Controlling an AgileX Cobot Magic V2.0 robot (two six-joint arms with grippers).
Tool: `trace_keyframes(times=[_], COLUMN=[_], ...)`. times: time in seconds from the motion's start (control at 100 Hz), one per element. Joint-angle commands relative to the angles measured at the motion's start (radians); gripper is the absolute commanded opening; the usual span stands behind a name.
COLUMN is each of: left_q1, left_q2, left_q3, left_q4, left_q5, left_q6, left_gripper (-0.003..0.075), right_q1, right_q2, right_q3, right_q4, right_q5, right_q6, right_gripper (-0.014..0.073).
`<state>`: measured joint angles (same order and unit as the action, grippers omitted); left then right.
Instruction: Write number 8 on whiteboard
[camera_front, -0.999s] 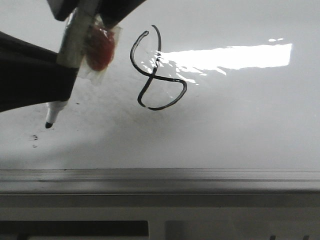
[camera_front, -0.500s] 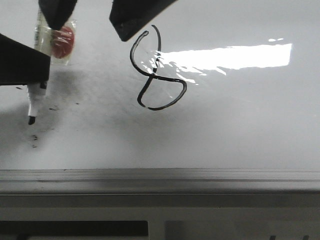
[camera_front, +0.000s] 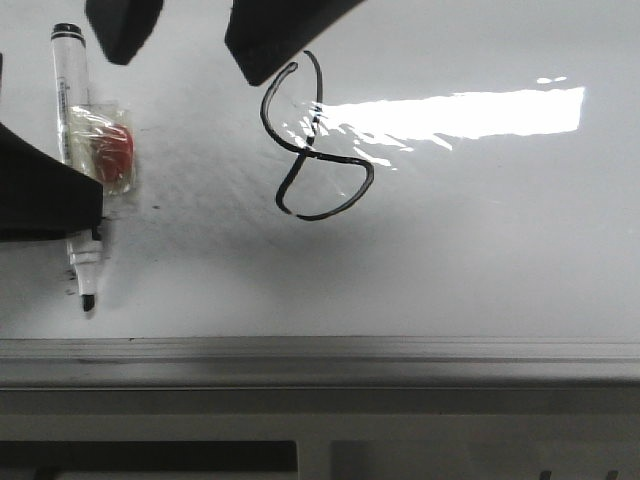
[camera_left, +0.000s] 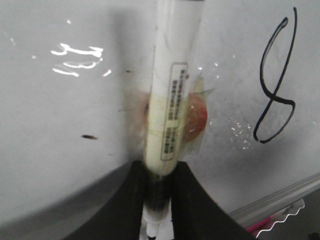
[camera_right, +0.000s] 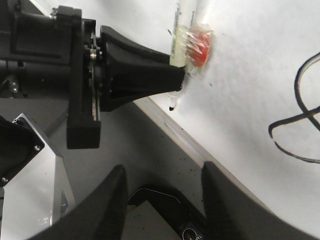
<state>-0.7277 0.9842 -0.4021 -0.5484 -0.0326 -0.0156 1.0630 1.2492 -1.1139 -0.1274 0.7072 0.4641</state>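
Note:
The number 8 (camera_front: 315, 140) is a thin black figure on the whiteboard (camera_front: 480, 250); it also shows in the left wrist view (camera_left: 275, 90) and the right wrist view (camera_right: 300, 125). My left gripper (camera_left: 159, 200) is shut on the dark collar of a white marker (camera_front: 72, 110), left of the figure. The marker lies along the board with its black tip (camera_front: 88, 300) close to the rail. A red lump (camera_front: 112, 150) is taped to its barrel. My right gripper (camera_front: 195, 40) is open and empty right of the marker's top end.
A grey metal rail (camera_front: 320, 350) runs along the board's near edge, with a grey ledge below it. Bright glare (camera_front: 460, 110) lies right of the figure. Small ink specks (camera_left: 90, 136) dot the board near the marker. The left arm's black body (camera_right: 75, 75) fills one side of the right wrist view.
The right gripper's fingers opened and let go of the marker's upper end. The marker, held in the left gripper, swung from tilted to straight and its tip moved toward the rail.

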Motion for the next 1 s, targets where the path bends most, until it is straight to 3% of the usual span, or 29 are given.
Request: trace_keyframes(times=[0.0, 0.11, 0.35, 0.43, 0.55, 0.62, 0.77, 0.859, 0.919, 0.989], left_q1=[0.001, 0.001, 0.001, 0.001, 0.001, 0.001, 0.001, 0.001, 0.001, 0.001], left_q2=[0.002, 0.002, -0.015, -0.029, -0.049, -0.063, -0.113, -0.159, -0.2, -0.252], left_q3=[-0.028, -0.028, -0.028, -0.028, -0.028, -0.028, -0.028, -0.028, -0.026, -0.026], left_q4=[-0.016, -0.016, -0.016, -0.012, -0.011, -0.007, -0.004, 0.016, 0.034, 0.067], left_q5=[-0.064, -0.078, -0.095, -0.095, -0.093, -0.086, -0.073, -0.042, -0.024, -0.005], left_q6=[-0.011, -0.011, -0.011, -0.011, -0.011, -0.009, 0.026, 0.049, 0.052, 0.052], left_gripper=[-0.002, 0.0008, 0.0328, 0.0377, 0.0379, 0.0379, 0.0379, 0.0363, 0.0293, 0.0148], right_q1=[0.002, 0.002, 0.002, 0.002, 0.002, 0.002, 0.002, 0.002, 0.002, 0.002], right_q2=[-0.026, -0.026, -0.026, -0.026, -0.043, -0.068, -0.151, -0.222, -0.282, -0.36], right_q3=[-0.032, -0.032, -0.032, -0.032, -0.032, -0.032, -0.025, 0.003, 0.039, 0.104], right_q4=[-0.012, -0.012, -0.012, -0.012, -0.041, -0.08, -0.169, -0.239, -0.302, -0.366], right_q5=[-0.043, -0.037, -0.035, -0.035, -0.035, -0.035, -0.037, -0.056, -0.091, -0.164], right_q6=[-0.002, -0.002, -0.002, -0.002, -0.002, -0.002, -0.002, -0.002, -0.002, -0.002], right_gripper=[0.0293, 0.0293, 0.0293, 0.0293, 0.0267, 0.0193, -0.0055, -0.0063, -0.0063, -0.0063])
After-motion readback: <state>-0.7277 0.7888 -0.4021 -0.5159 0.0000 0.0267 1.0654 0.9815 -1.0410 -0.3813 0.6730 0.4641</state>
